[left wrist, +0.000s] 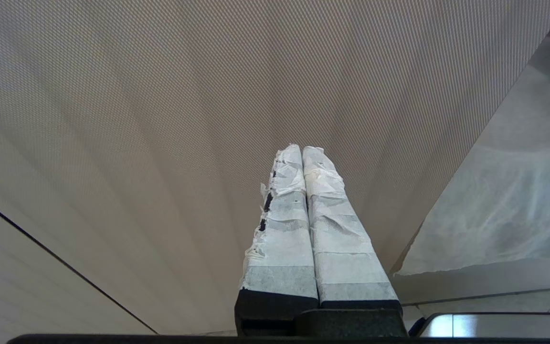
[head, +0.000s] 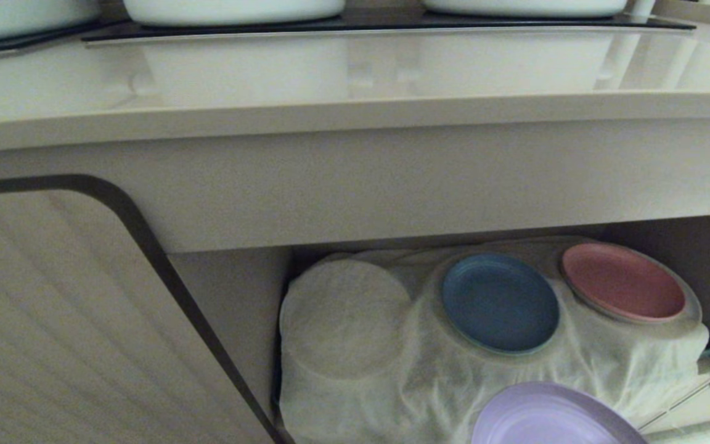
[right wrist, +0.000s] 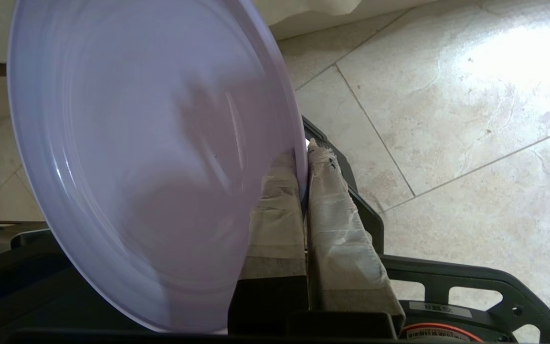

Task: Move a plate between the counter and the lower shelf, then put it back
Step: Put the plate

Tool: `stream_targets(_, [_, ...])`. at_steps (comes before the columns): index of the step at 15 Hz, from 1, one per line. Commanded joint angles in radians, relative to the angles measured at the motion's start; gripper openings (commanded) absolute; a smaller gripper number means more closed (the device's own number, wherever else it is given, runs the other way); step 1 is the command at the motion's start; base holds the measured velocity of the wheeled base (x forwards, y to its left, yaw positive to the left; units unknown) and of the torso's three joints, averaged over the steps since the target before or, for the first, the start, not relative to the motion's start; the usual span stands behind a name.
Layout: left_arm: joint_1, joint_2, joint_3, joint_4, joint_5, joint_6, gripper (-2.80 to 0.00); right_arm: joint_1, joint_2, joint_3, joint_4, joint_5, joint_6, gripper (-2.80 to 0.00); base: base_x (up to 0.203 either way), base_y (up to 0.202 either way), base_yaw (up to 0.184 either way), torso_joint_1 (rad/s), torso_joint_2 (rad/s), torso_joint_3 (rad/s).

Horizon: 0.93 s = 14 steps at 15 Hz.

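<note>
Right claw [right wrist: 302,157] is clamped tight on the rim of the lilac plate [right wrist: 151,157], held tilted off the floor, in front of the lower shelf [head: 638,364] near its front right corner. Blue plate [head: 500,302] and pink plate [head: 623,280] rest on the shelf's white cloth [head: 342,320]. Left claw [left wrist: 302,153] is pressed closed, holding nothing, facing a cabinet panel [left wrist: 160,119].

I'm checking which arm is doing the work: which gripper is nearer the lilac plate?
Right. The right gripper is shut on the lilac plate's rim, holding it over the tiled floor. The left gripper, shut, points at a cabinet panel with no plate near it.
</note>
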Motion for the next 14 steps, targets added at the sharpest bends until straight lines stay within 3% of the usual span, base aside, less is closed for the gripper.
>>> stream_targets(1, [0.0,0.0,0.0,0.0,0.0,0.0,-2.8,-0.001,0.004,0.006,0.001,0.001,0.003,-2.8,0.0,0.0,0.0,0.0,0.0,0.0])
stream_targets(14, [0.0,0.0,0.0,0.0,0.0,0.0,-2.8,0.002,0.008,0.009,0.001,0.001,0.003,-2.8,0.0,0.0,0.0,0.0,0.0,0.0])
